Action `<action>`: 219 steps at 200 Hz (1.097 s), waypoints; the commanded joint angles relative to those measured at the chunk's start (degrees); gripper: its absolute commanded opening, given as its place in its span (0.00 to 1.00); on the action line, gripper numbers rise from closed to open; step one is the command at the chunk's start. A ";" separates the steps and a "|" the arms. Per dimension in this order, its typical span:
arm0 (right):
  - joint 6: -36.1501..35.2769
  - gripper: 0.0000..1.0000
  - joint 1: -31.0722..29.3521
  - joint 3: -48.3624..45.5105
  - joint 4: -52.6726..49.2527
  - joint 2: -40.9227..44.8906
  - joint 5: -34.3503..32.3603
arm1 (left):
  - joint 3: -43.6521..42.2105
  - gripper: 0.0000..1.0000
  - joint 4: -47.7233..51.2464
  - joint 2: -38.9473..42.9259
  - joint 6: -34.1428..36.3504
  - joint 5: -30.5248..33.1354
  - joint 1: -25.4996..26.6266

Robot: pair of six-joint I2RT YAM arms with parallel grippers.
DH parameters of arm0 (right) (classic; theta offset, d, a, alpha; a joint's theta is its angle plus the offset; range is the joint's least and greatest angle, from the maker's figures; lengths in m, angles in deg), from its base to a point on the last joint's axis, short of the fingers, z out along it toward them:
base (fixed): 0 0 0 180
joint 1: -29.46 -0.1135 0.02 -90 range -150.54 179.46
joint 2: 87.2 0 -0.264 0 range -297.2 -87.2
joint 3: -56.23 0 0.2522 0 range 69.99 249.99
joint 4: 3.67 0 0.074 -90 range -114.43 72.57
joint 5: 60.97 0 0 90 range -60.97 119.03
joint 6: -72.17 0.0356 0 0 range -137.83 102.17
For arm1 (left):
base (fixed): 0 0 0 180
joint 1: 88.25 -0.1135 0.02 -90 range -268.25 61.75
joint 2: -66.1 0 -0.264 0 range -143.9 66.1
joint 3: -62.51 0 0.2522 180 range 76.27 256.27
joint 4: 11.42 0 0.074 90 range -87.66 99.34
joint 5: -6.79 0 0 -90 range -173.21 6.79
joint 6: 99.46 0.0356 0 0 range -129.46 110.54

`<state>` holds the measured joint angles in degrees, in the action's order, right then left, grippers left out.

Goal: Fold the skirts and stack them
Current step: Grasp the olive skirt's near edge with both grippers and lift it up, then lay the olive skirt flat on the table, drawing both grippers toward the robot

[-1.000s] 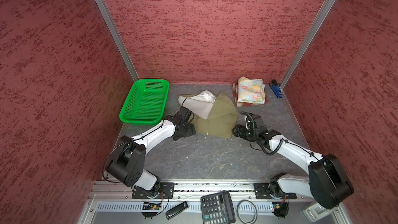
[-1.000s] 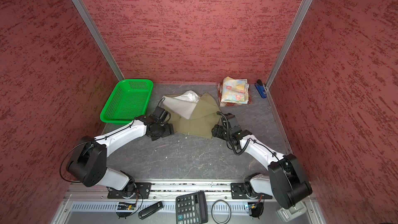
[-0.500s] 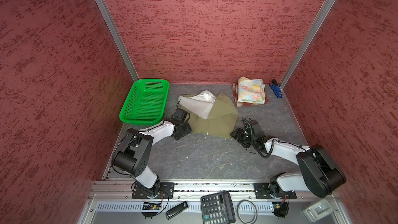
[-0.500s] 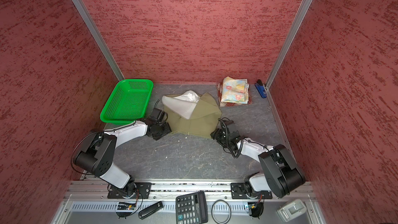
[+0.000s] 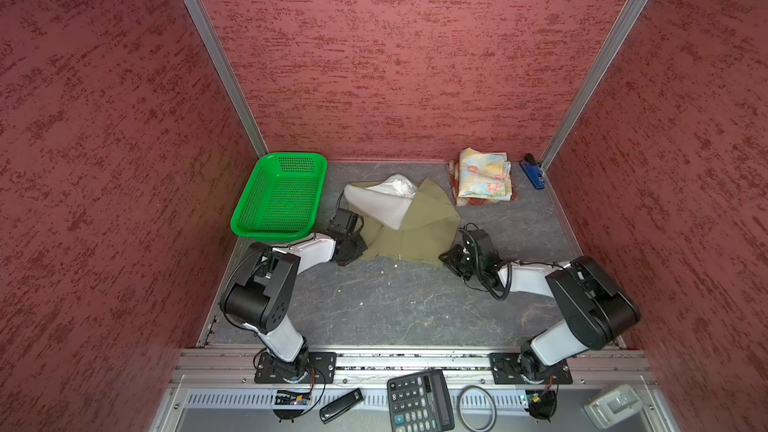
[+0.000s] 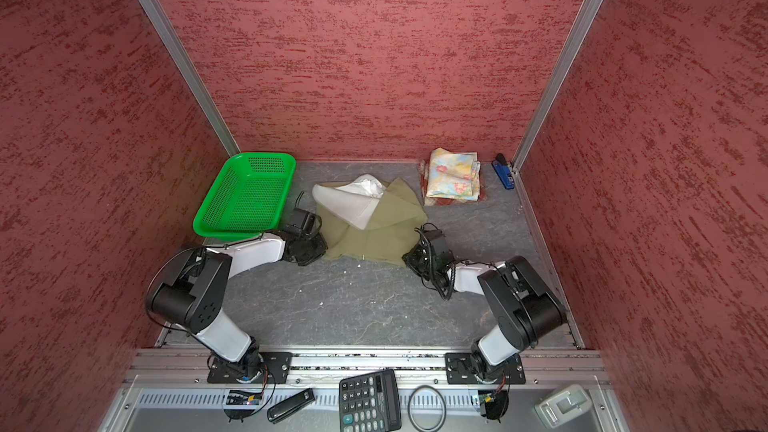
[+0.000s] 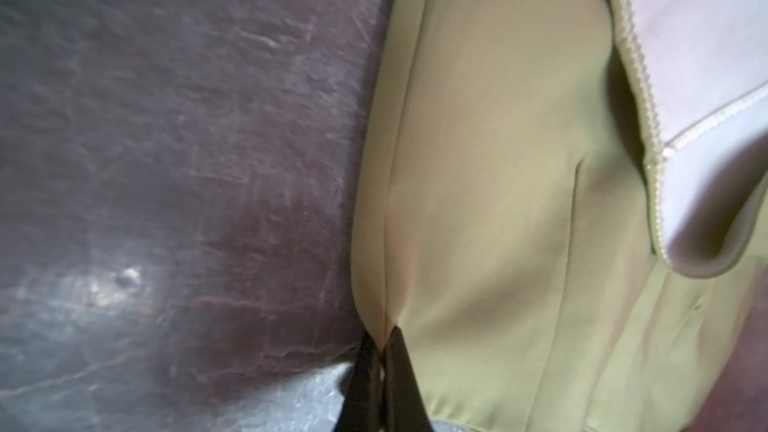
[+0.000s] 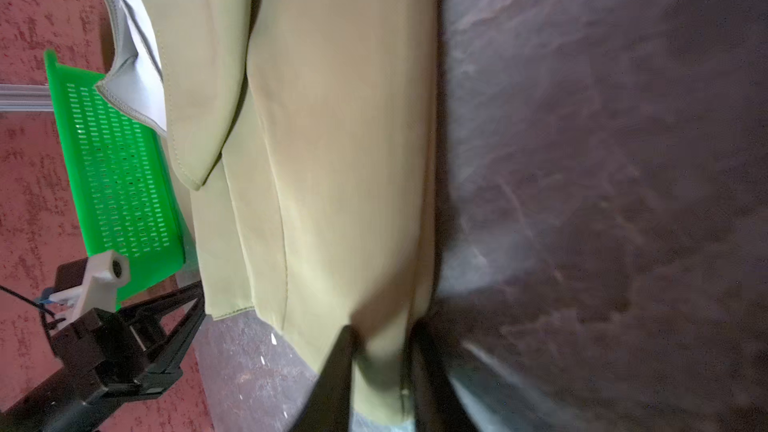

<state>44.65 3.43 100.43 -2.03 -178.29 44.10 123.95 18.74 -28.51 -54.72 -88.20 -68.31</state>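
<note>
The olive skirt (image 5: 409, 238) (image 6: 374, 238) lies spread mid-table, its white lining (image 5: 386, 201) turned out at the far side. My left gripper (image 5: 362, 250) (image 7: 384, 336) sits low at its near-left corner, shut on a pinched ridge of the olive cloth (image 7: 478, 201). At the near-right corner my right gripper (image 5: 444, 257) (image 8: 380, 342) is closing on the hem, a fold of olive cloth (image 8: 332, 160) bunched between its fingers. The floral skirt (image 5: 484, 174) (image 6: 453, 174) lies folded at the back right on the plaid skirt (image 5: 452, 170), of which only edges show.
A green mesh basket (image 5: 274, 235) (image 8: 116, 160) stands at the back left, close to my left arm. A blue stapler (image 5: 533, 172) lies in the back right corner. A calculator (image 5: 419, 401) and small items rest on the front ledge, outside the grey mat.
Both arms have dropped low onto the mat at the olive skirt's near corners. Both grippers were open a second ago; the left has closed on the cloth, the right is still closing.
</note>
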 commanded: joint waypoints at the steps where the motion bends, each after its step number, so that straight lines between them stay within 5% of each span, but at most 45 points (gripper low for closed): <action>1: 2.21 0.00 -0.69 0.63 -1.36 -1.50 -3.54 | 0.84 0.00 2.27 -0.84 1.39 0.92 0.34; 63: -10.19 0.00 -0.56 18.44 -26.95 19.75 -18.59 | 17.63 0.00 18.54 13.29 7.55 5.24 1.85; 113: -16.05 0.00 -0.60 35.56 -38.59 29.06 -21.91 | 34.61 0.00 28.50 23.33 9.97 6.95 4.81; 162: -20.32 0.00 0.16 51.00 -41.95 23.60 -22.99 | 49.36 0.00 31.09 19.69 13.47 6.06 3.43; 219: -18.12 0.00 9.05 65.48 -34.83 8.18 -6.80 | 62.53 0.00 30.45 6.88 15.05 -5.87 -6.78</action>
<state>26.11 8.62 160.34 -40.06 -166.00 31.62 180.15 47.70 -17.93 -42.13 -90.78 -72.53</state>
